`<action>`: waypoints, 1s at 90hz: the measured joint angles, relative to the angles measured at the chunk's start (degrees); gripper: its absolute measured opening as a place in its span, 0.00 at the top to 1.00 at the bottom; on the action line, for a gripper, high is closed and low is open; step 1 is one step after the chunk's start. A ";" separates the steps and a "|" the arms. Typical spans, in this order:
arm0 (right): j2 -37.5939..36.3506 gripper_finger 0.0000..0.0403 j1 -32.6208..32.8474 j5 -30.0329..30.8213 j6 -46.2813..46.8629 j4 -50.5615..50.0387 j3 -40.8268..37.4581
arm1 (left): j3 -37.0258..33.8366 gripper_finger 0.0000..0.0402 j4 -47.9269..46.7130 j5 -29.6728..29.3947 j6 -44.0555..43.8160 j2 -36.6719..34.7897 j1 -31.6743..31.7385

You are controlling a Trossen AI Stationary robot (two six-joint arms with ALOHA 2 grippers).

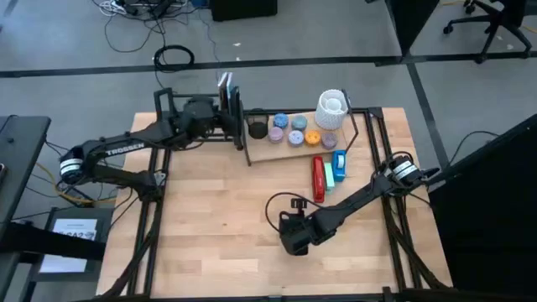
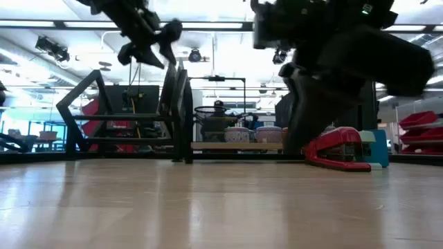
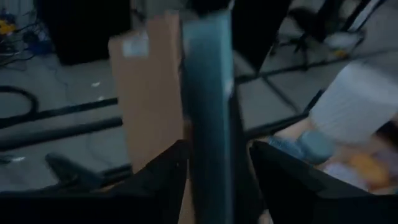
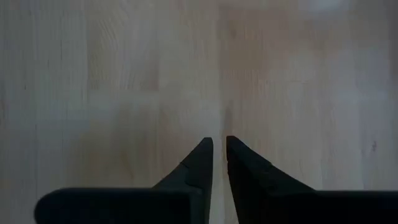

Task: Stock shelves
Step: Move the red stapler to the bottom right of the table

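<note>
Left claw (image 1: 220, 120) sits at the upper middle of the high view, at the barred end of the shelves (image 1: 252, 141), with its fingers (image 3: 158, 177) open and empty, and a dark teal book (image 3: 210, 118) stands upright just beyond them. Just beside that book in the left wrist view is a brown cardboard-coloured book (image 3: 149, 99), also upright. In the low view the left claw (image 2: 149, 43) hangs at the upper left, above the black bars of the shelves (image 2: 124, 117).

Shelves lie along the far edge of the worktop (image 1: 210, 218), the barred section to the left and the pale board to the right. On the board stand several small round containers (image 1: 289, 130) and a white ribbed cup (image 1: 332, 109). Just in front of the board, on the worktop, lie a red stapler (image 1: 318, 179) and a blue box (image 1: 339, 164), side by side.

Right claw (image 1: 295, 237) hovers over bare worktop at the lower middle of the high view, well apart from the shelves. Its fingers (image 4: 198, 165) are nearly together, a thin gap between them, holding nothing.
</note>
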 joint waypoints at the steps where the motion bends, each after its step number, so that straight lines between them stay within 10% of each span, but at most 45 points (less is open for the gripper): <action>1: -0.20 0.95 0.00 -0.19 -0.20 -0.55 0.00 | 0.00 0.59 0.23 0.28 0.00 -0.32 0.00; 30: -12.98 0.95 0.98 1.95 -3.77 -14.39 0.00 | 0.03 0.59 8.81 11.91 7.36 -8.36 -8.45; 62: -34.75 0.87 -4.74 8.92 0.61 -22.41 0.00 | 0.07 0.59 9.49 3.26 8.61 -0.78 -29.29; 90: -38.75 0.56 -13.68 -6.51 6.00 -21.15 -3.98 | 0.19 0.59 9.75 -2.00 -9.64 11.73 -41.21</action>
